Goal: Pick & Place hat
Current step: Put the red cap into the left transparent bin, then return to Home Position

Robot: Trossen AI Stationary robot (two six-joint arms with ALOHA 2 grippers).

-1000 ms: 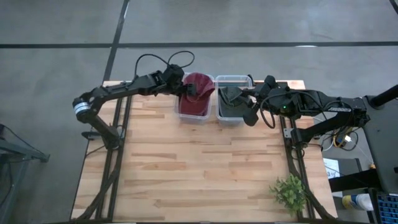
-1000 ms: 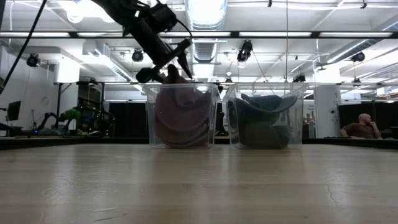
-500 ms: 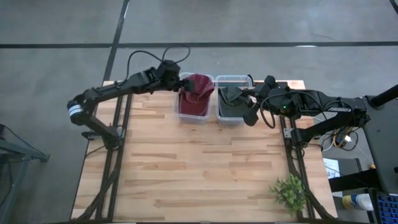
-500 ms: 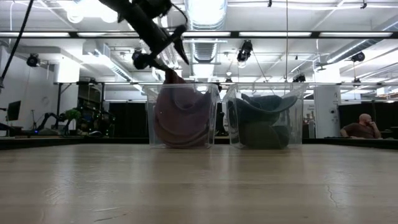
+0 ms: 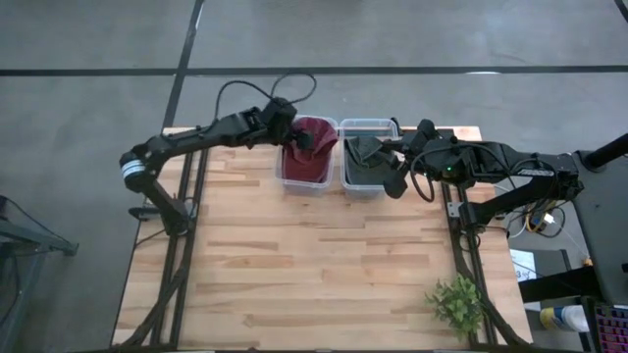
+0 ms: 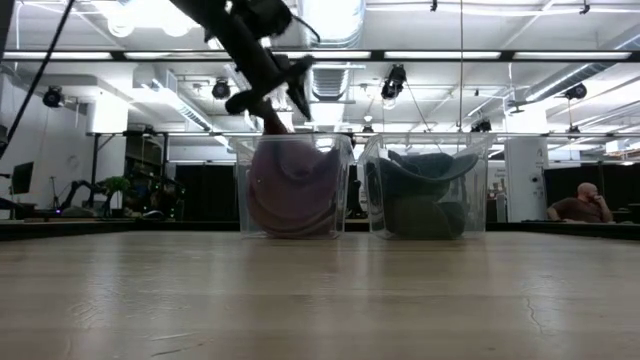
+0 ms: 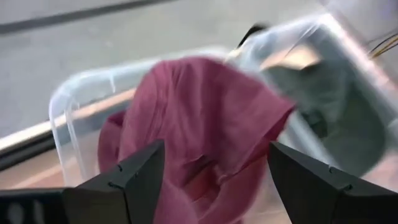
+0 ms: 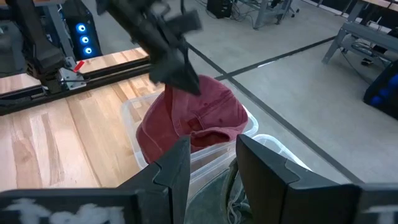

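One red hat (image 5: 312,142) lies beneath left pincer (image 5: 292,133).

Off-task surroundings: tabletop, floor, room background.

Wooden table (image 5: 314,265), light planks, fills the lower centre of the high view; dark frame rails run down its left and right edges. Small green potted plant (image 5: 456,304) at lower right of the table, near the corner. Grey floor (image 5: 88,59) around it, crossed by dark lines in the upper part of the frame. Lit keyboard (image 5: 610,328) at the far lower right, off the table. In the low view, a seated person (image 6: 581,207) at the far right edge, well behind the table; ceiling strip lights (image 6: 330,18) across the top; a plant (image 6: 115,185) at far left in the background.
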